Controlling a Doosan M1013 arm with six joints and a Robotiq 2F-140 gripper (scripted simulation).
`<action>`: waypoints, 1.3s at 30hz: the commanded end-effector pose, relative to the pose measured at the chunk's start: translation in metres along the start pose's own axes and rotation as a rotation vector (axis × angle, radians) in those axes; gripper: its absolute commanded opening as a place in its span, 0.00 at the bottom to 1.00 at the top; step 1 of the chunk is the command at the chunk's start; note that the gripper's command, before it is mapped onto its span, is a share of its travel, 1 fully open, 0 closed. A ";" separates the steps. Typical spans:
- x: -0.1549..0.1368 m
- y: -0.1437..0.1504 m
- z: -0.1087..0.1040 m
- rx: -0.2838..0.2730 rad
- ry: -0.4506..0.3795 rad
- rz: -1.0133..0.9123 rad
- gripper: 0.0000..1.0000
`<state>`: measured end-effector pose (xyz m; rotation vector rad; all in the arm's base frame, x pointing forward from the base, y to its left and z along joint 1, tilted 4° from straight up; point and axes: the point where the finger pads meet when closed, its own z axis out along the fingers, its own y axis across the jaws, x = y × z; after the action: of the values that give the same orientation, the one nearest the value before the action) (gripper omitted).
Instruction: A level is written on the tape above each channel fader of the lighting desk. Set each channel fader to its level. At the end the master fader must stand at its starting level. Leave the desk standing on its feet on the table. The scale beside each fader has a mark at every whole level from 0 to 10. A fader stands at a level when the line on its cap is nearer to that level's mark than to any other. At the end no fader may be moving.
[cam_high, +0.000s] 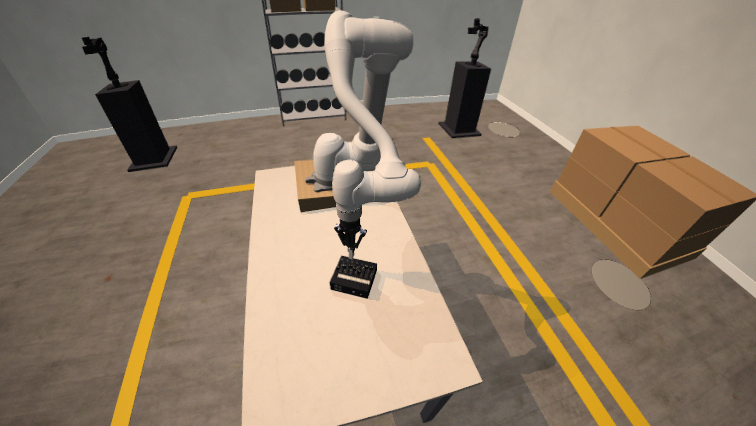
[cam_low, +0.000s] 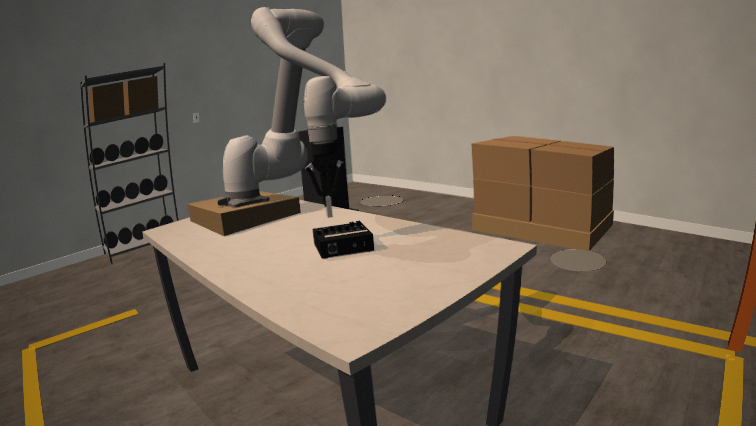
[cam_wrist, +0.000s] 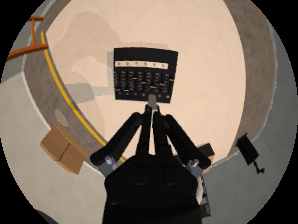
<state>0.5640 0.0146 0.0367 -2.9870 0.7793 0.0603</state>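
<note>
A small black lighting desk (cam_high: 353, 276) (cam_low: 342, 239) (cam_wrist: 143, 74) stands on its feet near the middle of the beige table (cam_high: 317, 349) (cam_low: 338, 312). A pale tape strip runs across its top, with a row of faders beside it; the written levels and cap positions are too small to read. My gripper (cam_high: 349, 253) (cam_low: 328, 211) (cam_wrist: 151, 100) is shut with nothing between the fingers. It points straight down and hovers a little above the desk's far edge, on the arm-base side. In the wrist view the fingertips lie over the desk's near edge.
The arm's wooden base block (cam_high: 312, 193) (cam_low: 243, 211) sits at the table's far end. Stacked cardboard boxes (cam_high: 656, 190) (cam_low: 542, 190) stand on the floor to the right. A shelf rack (cam_high: 301, 68) (cam_low: 126, 158) and two black camera pedestals (cam_high: 134, 124) (cam_high: 466, 97) stand beyond the table.
</note>
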 end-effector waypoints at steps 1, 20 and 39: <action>0.000 0.000 0.002 0.000 0.000 0.000 0.00; 0.000 0.000 0.013 0.000 0.000 0.000 0.00; 0.000 0.000 0.019 0.000 0.000 0.000 0.00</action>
<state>0.5636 0.0158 0.0178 -2.9870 0.7793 0.0603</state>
